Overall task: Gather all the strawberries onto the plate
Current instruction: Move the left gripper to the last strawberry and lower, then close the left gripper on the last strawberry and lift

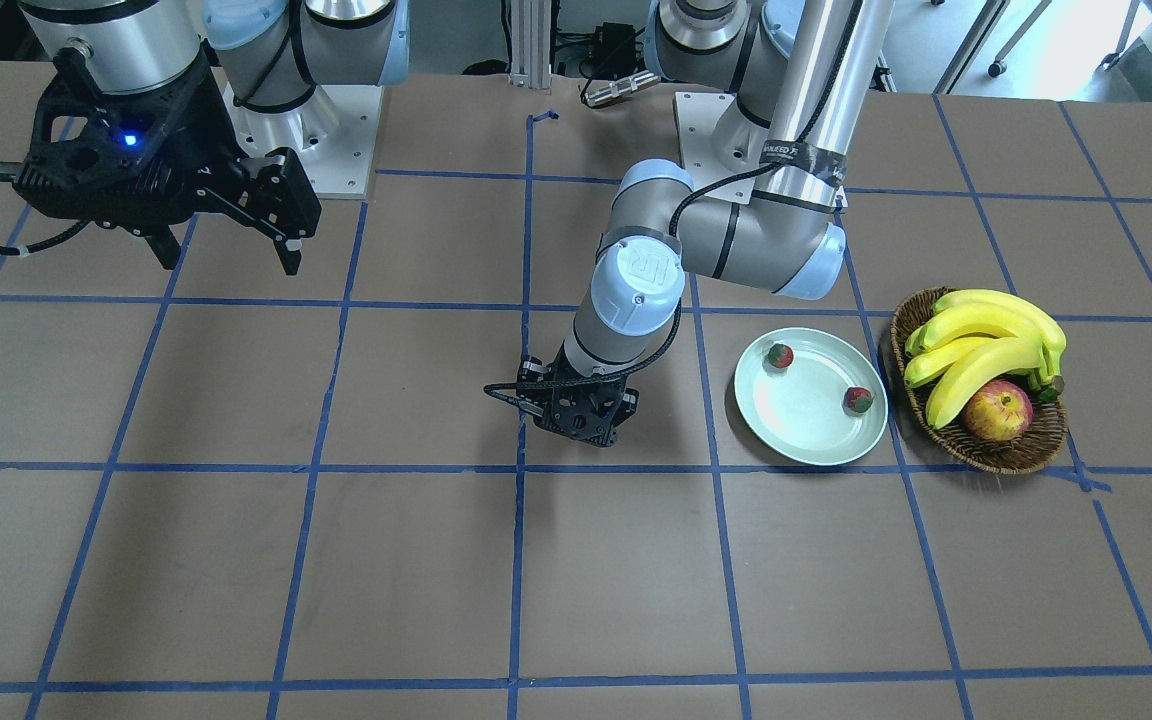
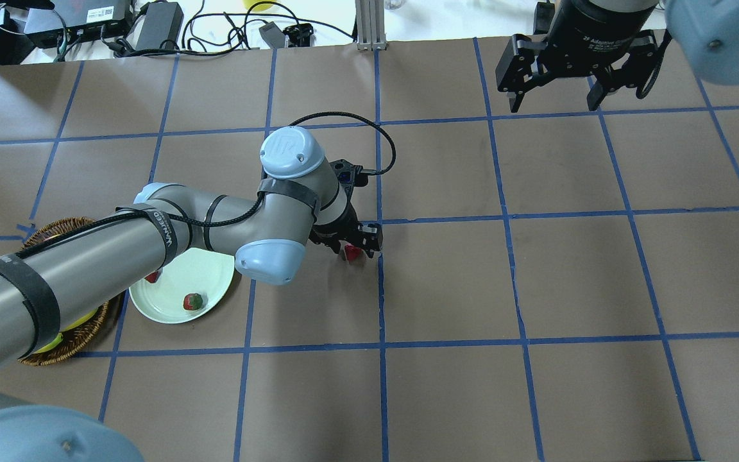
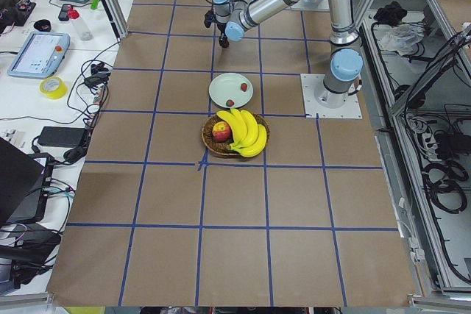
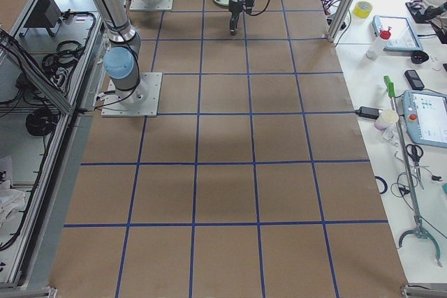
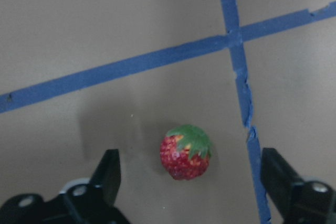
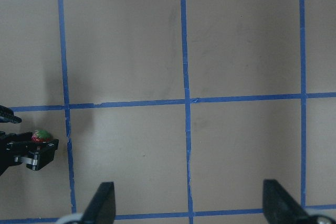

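In the overhead view the left arm covers most of the wicker basket (image 2: 67,350) and hides part of the plate (image 2: 206,273). The view from across the table shows both in full. That same front view hides the third strawberry behind the body of the left gripper (image 1: 576,415).

The left wrist camera shows it plainly. The strawberry (image 5: 185,152) lies on the brown table (image 5: 131,19) between the spread fingers (image 5: 107,171) of the left gripper, with a gap on each side. The gripper is released and grips nothing. A crossing of blue tape (image 5: 233,38) lies just beyond the berry.

From the right wrist camera we see that berry (image 6: 42,136) far off to one side. The right gripper (image 6: 190,205) has its fingers wide apart over bare table, and it carries nothing.

The plate sits near the left gripper, to its side, with two strawberries in it. One (image 1: 781,355) is at the rim nearer the gripper and one (image 1: 858,400) is at the far rim. Just beyond the plate, farther from the gripper, the basket holds a bunch of bananas (image 1: 986,340) and an apple (image 1: 997,411).
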Controlling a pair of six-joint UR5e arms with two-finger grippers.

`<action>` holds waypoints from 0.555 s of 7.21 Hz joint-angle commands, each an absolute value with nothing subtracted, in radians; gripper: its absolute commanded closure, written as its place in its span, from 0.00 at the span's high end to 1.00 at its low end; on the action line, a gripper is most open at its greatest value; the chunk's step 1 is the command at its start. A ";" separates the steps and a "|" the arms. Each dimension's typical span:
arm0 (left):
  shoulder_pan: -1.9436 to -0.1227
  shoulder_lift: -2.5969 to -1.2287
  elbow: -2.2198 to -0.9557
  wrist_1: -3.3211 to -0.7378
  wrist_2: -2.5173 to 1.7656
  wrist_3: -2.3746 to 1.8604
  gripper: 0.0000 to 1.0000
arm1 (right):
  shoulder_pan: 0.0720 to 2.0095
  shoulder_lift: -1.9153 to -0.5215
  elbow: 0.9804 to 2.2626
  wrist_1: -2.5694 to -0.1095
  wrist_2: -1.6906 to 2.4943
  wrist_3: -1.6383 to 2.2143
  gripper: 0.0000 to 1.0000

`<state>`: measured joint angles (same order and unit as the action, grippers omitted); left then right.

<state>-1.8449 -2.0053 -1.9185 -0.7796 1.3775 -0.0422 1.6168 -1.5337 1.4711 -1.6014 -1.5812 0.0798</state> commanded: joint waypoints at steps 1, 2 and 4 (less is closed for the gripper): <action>-1.845 -2.002 -1.911 -0.781 1.371 -0.054 0.00 | 1.617 -1.532 1.471 -1.601 -1.582 0.080 1.00; -1.844 -1.996 -1.878 -0.787 1.379 -0.055 0.00 | 1.617 -1.532 1.471 -1.601 -1.580 0.080 1.00; -1.806 -1.967 -1.795 -0.941 1.399 -0.045 0.00 | 1.617 -1.534 1.471 -1.601 -1.580 0.080 1.00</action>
